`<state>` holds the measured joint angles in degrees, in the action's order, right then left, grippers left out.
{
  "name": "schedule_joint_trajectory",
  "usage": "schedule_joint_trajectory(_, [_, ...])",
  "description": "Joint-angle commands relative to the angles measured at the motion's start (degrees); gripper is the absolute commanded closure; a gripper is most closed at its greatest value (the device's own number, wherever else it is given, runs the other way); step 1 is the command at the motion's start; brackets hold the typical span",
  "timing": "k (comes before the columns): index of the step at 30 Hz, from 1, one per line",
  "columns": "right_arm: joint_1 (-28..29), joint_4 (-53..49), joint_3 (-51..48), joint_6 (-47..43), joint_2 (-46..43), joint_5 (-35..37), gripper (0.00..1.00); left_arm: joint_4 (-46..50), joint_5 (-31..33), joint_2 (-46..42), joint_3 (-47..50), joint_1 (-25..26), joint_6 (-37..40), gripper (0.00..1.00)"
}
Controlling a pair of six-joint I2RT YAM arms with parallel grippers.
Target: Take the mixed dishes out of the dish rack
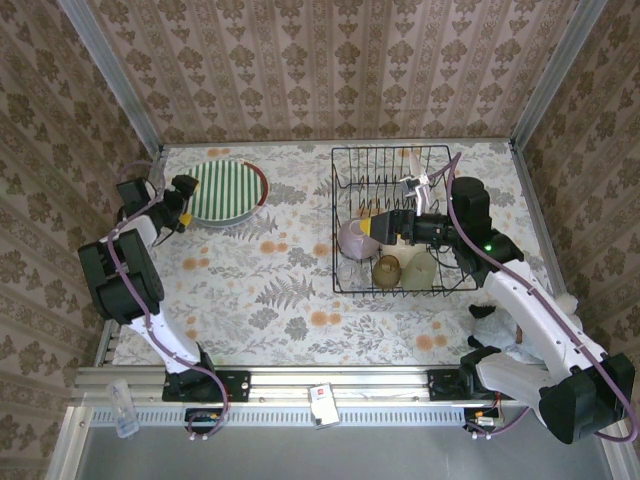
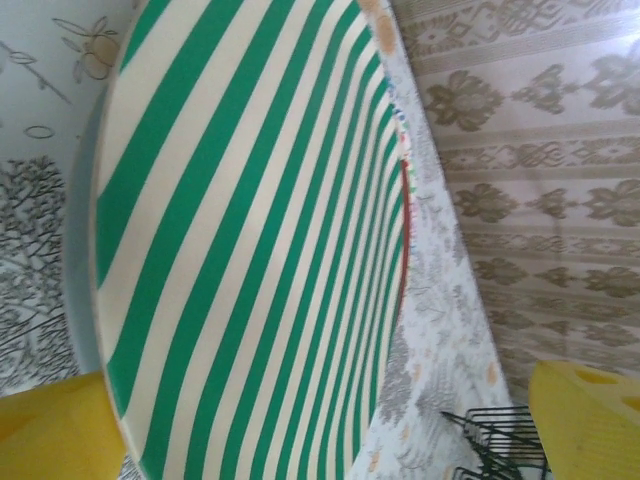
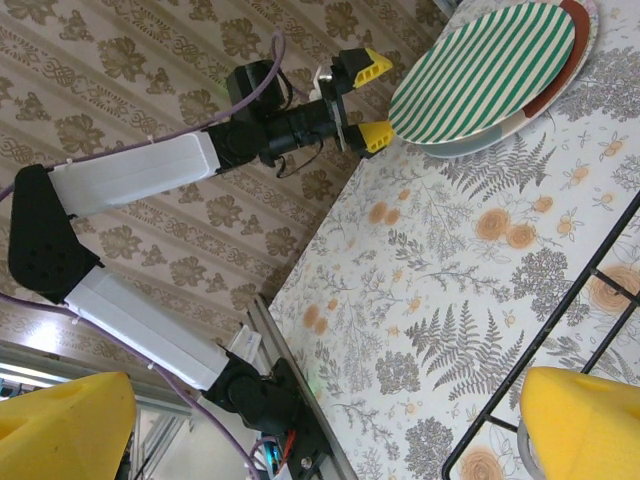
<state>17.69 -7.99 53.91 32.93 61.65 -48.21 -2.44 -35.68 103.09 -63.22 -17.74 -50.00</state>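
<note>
Plate (image 1: 228, 190) with green stripes flat at the table's (image 1: 300, 310) far left, on other plates (image 1: 264, 190).
We see the left gripper (image 3: 372, 100) spread wide at its rim, clasping nothing; the right gripper (image 1: 378, 228) gapes empty over the rack (image 1: 334, 200), beside the bowl (image 1: 352, 238) and amber cup (image 1: 387, 268).

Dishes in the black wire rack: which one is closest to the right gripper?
The round lavender bowl, right beside the right gripper. The small amber cup and the pale cup sit farther off, toward the near side of the rack.
</note>
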Motion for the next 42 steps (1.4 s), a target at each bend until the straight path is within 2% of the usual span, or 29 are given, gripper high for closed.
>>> schedule_joint_trajectory(1, [0.3, -0.1, -0.6, -1.1, -0.6, 0.8, 0.00, 12.9, 4.1, -2.3, -4.2, 0.9, 6.8, 0.00])
schedule_joint_trajectory(14, [0.5, -0.2, -0.6, -1.1, -0.9, 1.0, 0.00, 23.6, 9.0, 0.6, -9.5, 1.3, 12.0, 0.00])
schedule_joint_trajectory(30, [0.7, -1.7, -0.8, -1.4, -2.9, 2.6, 0.00, 24.1, 11.9, 6.3, -14.0, 4.3, 10.8, 0.00])
schedule_joint_trajectory(42, [0.8, -3.1, -1.1, -1.9, -4.0, 3.2, 0.00, 21.5, 10.4, 10.5, -17.6, 6.6, 8.5, 0.00])
